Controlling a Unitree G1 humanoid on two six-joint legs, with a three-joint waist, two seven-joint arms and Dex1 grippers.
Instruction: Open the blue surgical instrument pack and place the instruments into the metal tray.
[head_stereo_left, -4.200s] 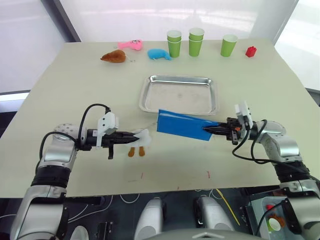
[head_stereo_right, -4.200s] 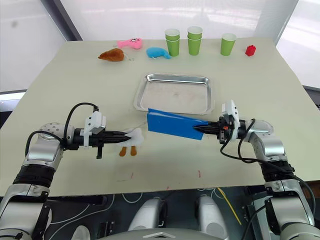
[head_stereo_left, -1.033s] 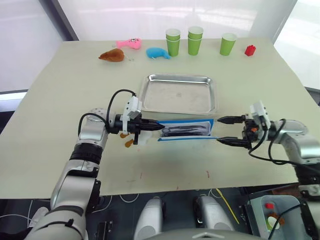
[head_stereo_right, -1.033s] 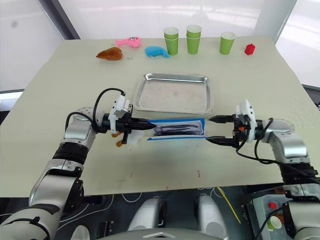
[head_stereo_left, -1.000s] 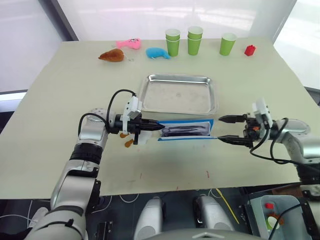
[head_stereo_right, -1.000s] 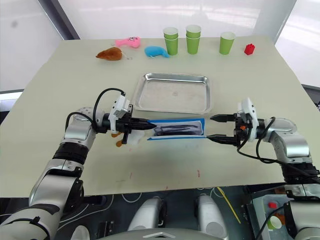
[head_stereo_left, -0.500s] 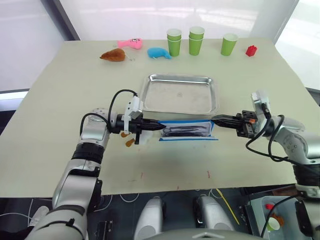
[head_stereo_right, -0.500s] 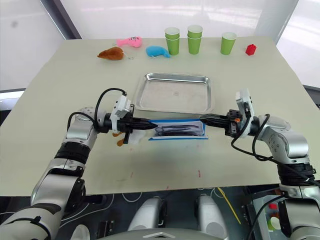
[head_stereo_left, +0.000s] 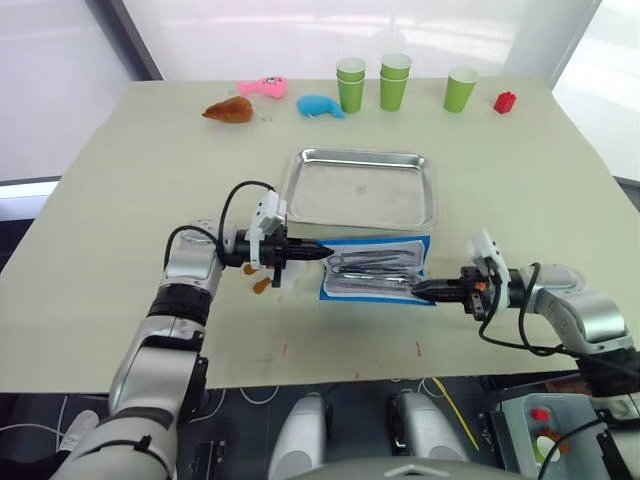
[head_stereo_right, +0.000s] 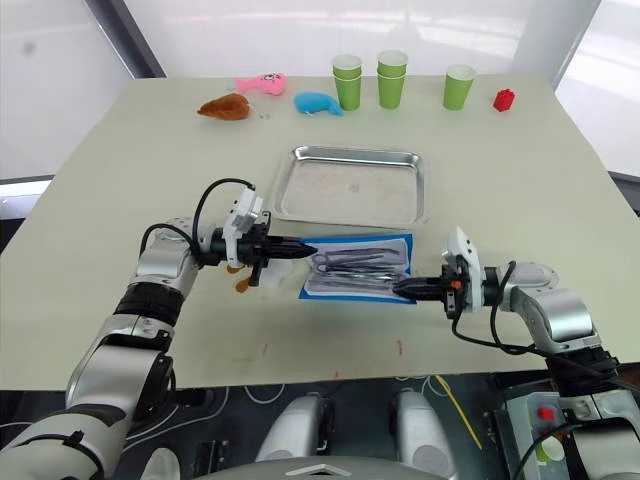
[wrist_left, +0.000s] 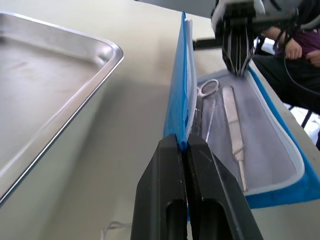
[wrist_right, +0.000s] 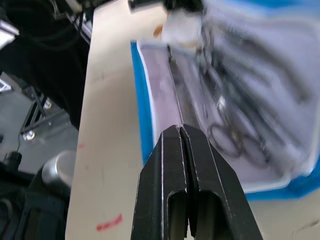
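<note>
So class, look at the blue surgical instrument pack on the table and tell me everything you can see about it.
The blue surgical instrument pack lies open on the table just in front of the metal tray. It is blue fabric outside with a pale lining inside, where silver instruments sit, scissors among them. The left hand is shut on one flap, holding it upright. The right hand, fingers together, is at the opposite near edge.

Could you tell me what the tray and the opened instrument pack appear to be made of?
The metal tray looks like polished steel: shiny, reflective, with a rolled rim. The blue surgical instrument pack looks like fabric outside, with a pale lining, probably clear plastic pockets, holding silvery metal instruments.
</note>
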